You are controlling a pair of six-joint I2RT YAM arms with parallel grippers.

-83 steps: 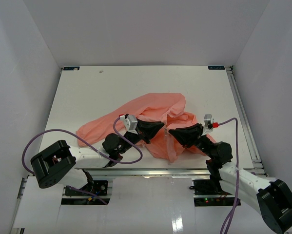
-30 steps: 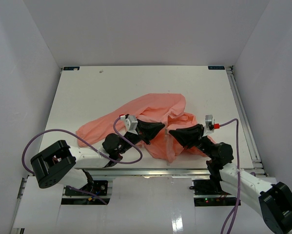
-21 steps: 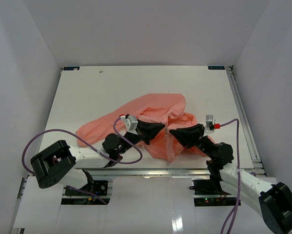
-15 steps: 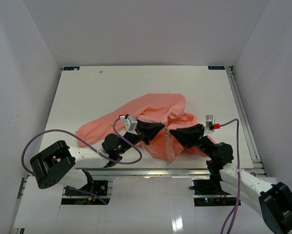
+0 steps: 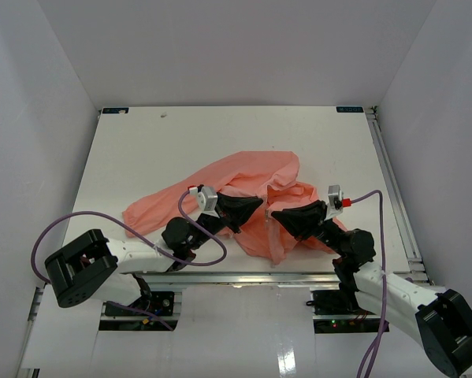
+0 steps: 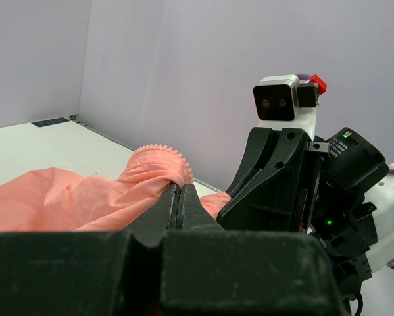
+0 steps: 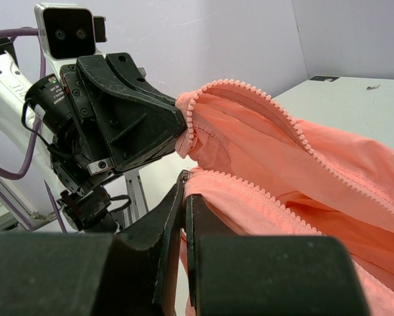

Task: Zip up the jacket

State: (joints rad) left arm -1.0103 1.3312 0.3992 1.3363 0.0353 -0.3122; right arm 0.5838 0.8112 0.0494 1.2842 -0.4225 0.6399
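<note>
The salmon-pink thin fabric jacket (image 5: pixel 251 175) lies crumpled on the white table (image 5: pixel 141 150), close to the near edge. My left gripper (image 5: pixel 259 203) is clenched on one toothed zipper edge (image 7: pixel 249 89). My right gripper (image 5: pixel 274 213), just beside it, is clenched on the other zipper edge (image 7: pixel 249 197). I think I am bringing the two edges together; next their ends must meet exactly. Farther away, the sleeves spread to the left.

Jacket (image 5: pixel 251 177) central on table (image 5: pixel 157 142); left gripper (image 5: pixel 261 203) facing right gripper (image 5: pixel 275 213) at near edge

free: table (image 5: pixel 220 134) far half | obstacle: jacket (image 5: pixel 251 169) heaped near-centre
</note>
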